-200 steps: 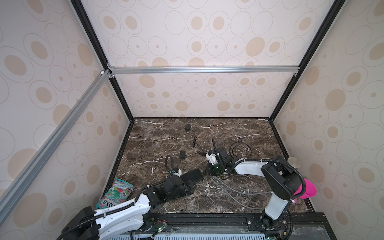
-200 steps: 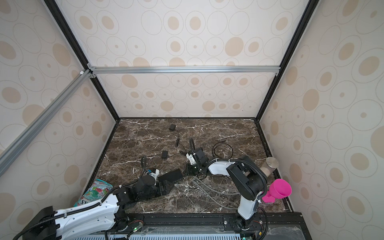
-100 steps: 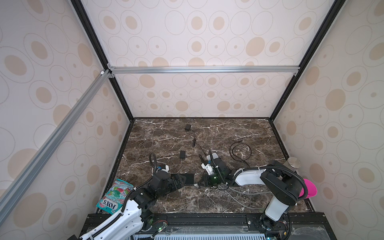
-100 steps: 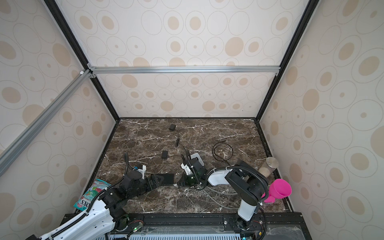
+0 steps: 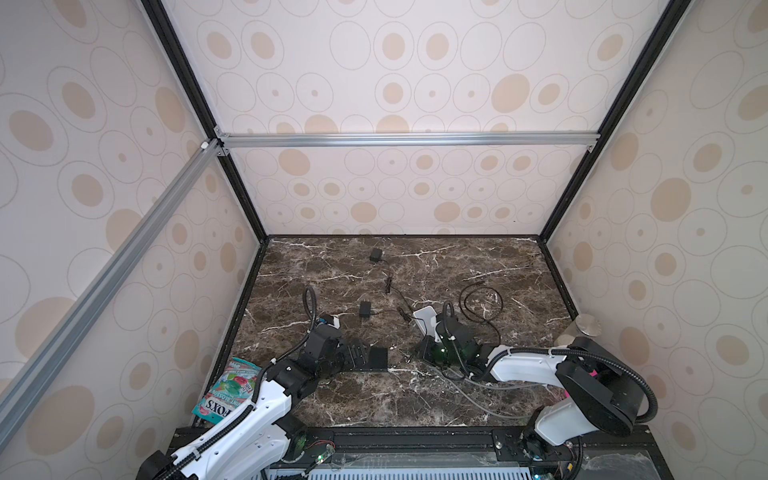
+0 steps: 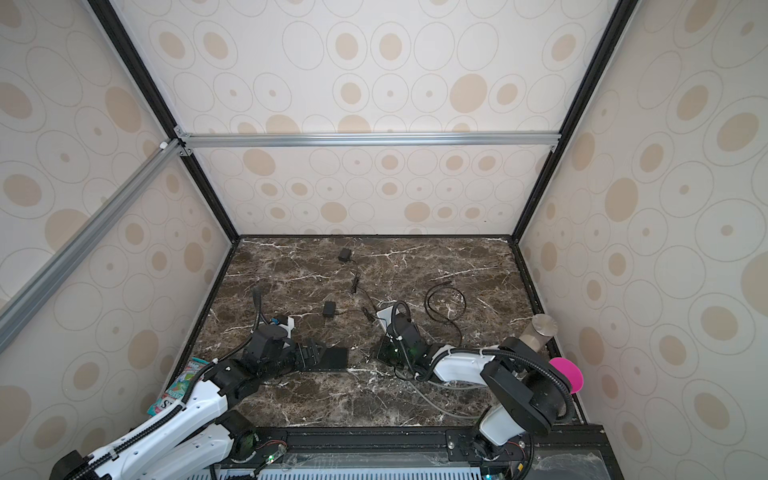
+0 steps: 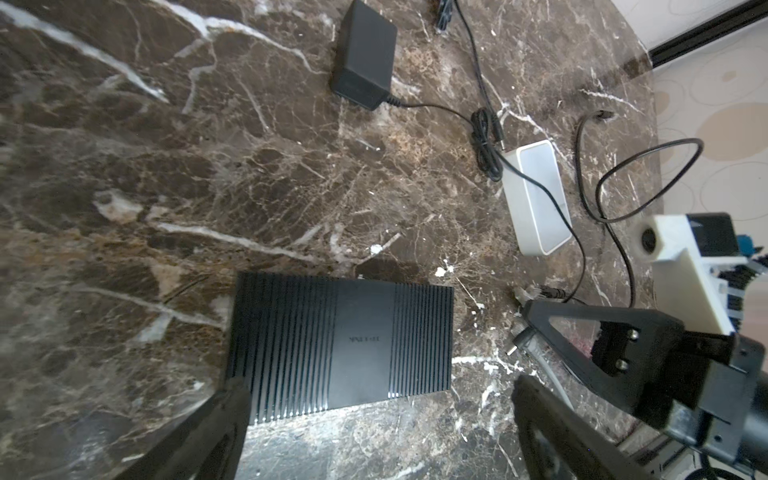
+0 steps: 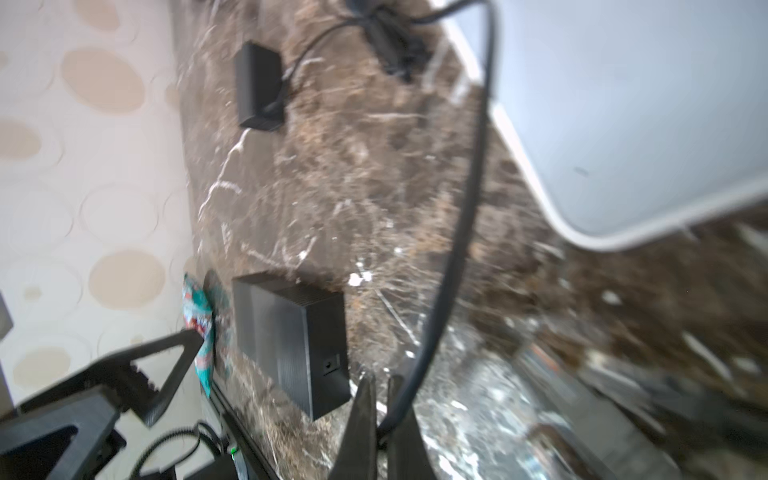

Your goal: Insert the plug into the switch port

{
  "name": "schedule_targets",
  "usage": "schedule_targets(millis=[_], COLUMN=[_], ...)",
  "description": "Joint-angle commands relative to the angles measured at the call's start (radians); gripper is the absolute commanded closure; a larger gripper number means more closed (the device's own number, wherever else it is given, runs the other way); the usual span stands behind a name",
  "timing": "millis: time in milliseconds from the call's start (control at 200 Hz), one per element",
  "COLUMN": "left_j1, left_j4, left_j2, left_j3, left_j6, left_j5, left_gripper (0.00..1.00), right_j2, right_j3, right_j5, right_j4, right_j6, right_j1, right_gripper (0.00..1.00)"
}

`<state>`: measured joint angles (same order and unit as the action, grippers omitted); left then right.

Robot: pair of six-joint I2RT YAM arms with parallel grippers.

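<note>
while right gripper [image 8: 381, 380] pinches cable [image 8: 469, 199], switch [image 7: 340, 349] marked tp-link, bag [image 5: 224, 384] reads foxs

I work inside a booth. The back wall [image 5: 395, 83] and the side walls, the left wall [image 5: 83, 208] and the right wall [image 5: 685, 208], all carry cream wallpaper printed with beige ovals inside thin grey rings. Black frame posts [image 5: 606, 124] stand along the corners. A silver aluminium rail [image 5: 407, 139] crosses the back wall horizontally, and a second rail [image 5: 104, 282] runs along the left wall toward my side. Under me lies a dark brown marble surface [image 5: 457, 257] with white veins, reaching the walls on three sides. At the near edge a black base bar [image 5: 415, 436] closes it. The light is soft and even; shadows are weak.
</note>
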<state>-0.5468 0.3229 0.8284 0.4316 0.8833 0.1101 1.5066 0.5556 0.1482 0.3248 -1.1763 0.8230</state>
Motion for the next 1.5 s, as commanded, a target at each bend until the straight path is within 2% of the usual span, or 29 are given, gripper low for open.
schedule_targets(millis=[0, 235, 410, 570, 930, 1105, 1306, 1336, 1386, 1441, 1496], left_j1=[0.022, 0.027, 0.027, 0.028, 0.028, 0.028, 0.028, 0.027, 0.027, 0.027, 0.027], left_j4=[-0.007, -0.08, -0.109, -0.137, -0.172, -0.181, -0.203, -0.196, -0.183, -0.166, -0.15], left_j2=[0.012, 0.07, 0.109, 0.126, 0.134, 0.095, 0.035, 0.037, 0.051, 0.079, 0.118], left_j3=[-0.011, -0.032, -0.042, -0.057, -0.085, -0.074, -0.002, 0.016, 0.044, 0.08, 0.118], left_j6=[-0.023, -0.016, -0.023, -0.019, 0.0, -0.003, -0.098, -0.129, -0.184, -0.228, -0.269], left_j5=[0.006, 0.054, 0.066, 0.095, 0.122, 0.13, 0.149, 0.146, 0.144, 0.131, 0.128], left_gripper=[0.02, 0.02, 0.02, 0.02, 0.02, 0.02, 0.07, 0.12, 0.31, 0.45, 0.49], right_j2=[-0.026, 0.071, 0.19, 0.26, 0.271, 0.252, 0.155, 0.149, 0.15, 0.166, 0.19], right_j3=[-0.004, 0.08, 0.088, 0.117, 0.132, 0.138, 0.197, 0.21, 0.225, 0.242, 0.254], right_j5=[-0.134, -0.118, -0.096, -0.084, -0.089, -0.101, -0.14, -0.139, -0.113, -0.066, -0.008], right_j4=[-0.036, -0.219, -0.053, 0.035, 0.022, 0.012, -0.209, -0.233, -0.249, -0.241, -0.219], right_j6=[-0.244, -0.537, -0.666, -0.706, -0.704, -0.634, -0.408, -0.362, -0.28, -0.215, -0.175], right_j1=[0.024, 0.054, 0.101, 0.12, 0.125, 0.125, 0.11, 0.108, 0.096, 0.083, 0.07], right_gripper=[1.0, 1.0, 1.0, 1.0, 1.0, 1.0, 1.0, 1.0, 1.0, 1.0, 1.0])
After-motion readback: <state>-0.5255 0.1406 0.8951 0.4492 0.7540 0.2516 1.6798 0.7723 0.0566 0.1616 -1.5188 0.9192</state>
